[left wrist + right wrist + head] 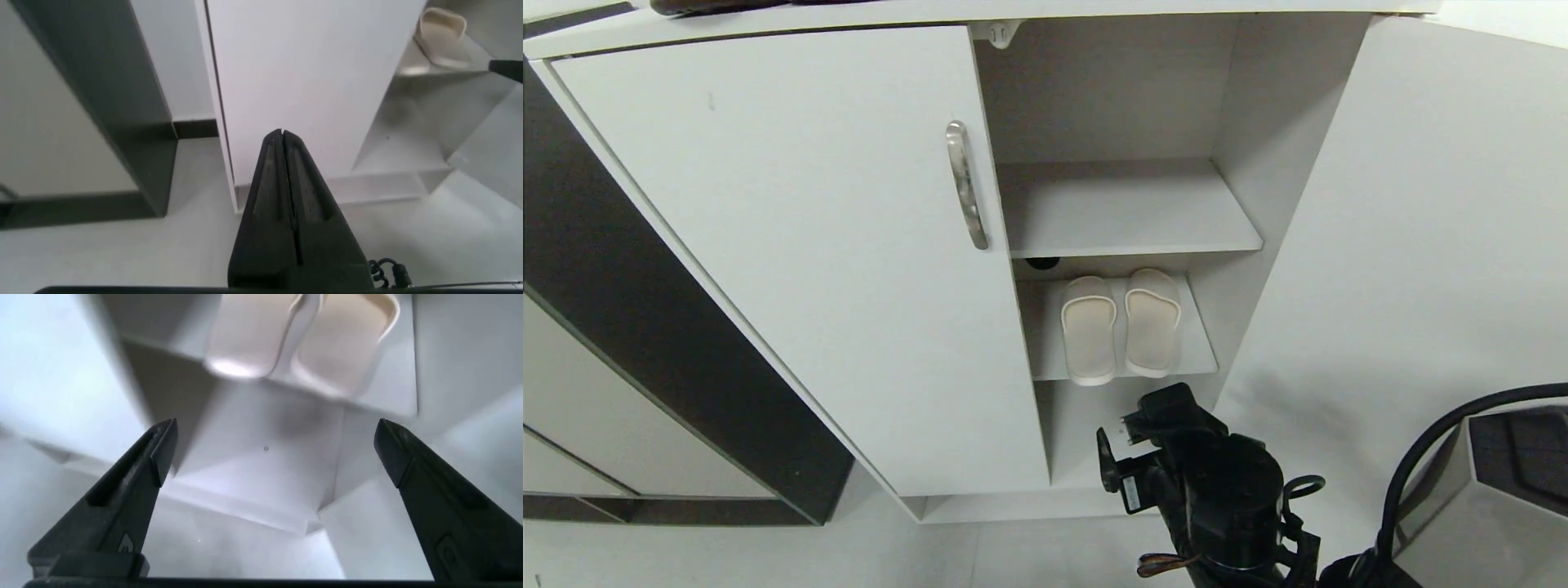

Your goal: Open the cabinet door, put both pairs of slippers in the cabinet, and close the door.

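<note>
Right fingers (122, 498) hanging wide open, empty, facing slippers (1121, 325) sitting on lower shelf (1201, 359); left fingers (306, 204) pressing closed, empty. You're finishing first pair; next needs second pair fetched, then door (1405, 245) closed.

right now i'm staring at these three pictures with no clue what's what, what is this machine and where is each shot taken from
This is a wheeled robot with two arms, each ending in a two-fingered gripper, and it carries three cameras. The big picture comes from its head, looking down at a white cabinet. The cabinet's left door is closed and its right door is swung open. A pair of cream slippers lies side by side on the middle shelf. The two smaller pictures come from cameras on the wrists. The left gripper is shut, holds nothing, and faces the closed door from low down. The right gripper is open and empty, looking up at the slippers from below their shelf.
</note>
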Controlling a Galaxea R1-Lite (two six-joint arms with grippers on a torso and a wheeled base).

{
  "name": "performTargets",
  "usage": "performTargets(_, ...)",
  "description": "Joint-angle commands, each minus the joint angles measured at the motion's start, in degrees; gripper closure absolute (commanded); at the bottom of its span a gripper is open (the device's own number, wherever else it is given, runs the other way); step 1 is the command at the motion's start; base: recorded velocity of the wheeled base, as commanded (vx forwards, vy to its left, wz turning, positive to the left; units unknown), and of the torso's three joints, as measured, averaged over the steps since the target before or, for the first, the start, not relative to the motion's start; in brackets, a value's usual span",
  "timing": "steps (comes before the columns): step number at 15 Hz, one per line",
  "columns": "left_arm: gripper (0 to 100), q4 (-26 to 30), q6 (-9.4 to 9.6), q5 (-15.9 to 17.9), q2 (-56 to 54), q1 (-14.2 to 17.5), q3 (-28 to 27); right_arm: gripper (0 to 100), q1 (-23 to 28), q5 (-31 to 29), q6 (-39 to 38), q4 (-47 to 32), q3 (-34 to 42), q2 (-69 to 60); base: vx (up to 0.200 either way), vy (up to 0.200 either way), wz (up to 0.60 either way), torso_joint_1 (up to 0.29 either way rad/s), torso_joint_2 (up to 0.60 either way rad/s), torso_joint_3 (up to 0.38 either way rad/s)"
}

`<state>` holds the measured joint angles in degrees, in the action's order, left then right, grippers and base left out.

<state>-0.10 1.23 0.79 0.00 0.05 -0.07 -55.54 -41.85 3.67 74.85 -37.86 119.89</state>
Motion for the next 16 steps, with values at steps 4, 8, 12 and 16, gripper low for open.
performTargets(4,100,0.0,0.35,0.1,0.1,0.0,0.1,0,0.1,0.0,0.0,1.1,0.0,0.8,0.0,0.0,0.0,0.0,0.0,0.0)
performTargets(8,100,0.0,0.26,0.1,0.1,0.0,0.1,0,0.1,0.0,0.0,1.3,0.5,0.8,0.0,0.0,0.0,-0.001,0.0,0.027)
performTargets(12,100,0.1,0.26,0.1,0.1,0.0,0.1,0,0.5,0.0,0.0,1.3,0.4,0.5,0.0,0.0,0.0,0.002,0.0,0.184)
performTargets(16,100,0.1,0.26,0.2,0.1,0.0,0.1,0,1.8,0.5,0.1,0.8,1.8,-1.6,0.0,0.0,0.0,0.001,0.0,0.196)
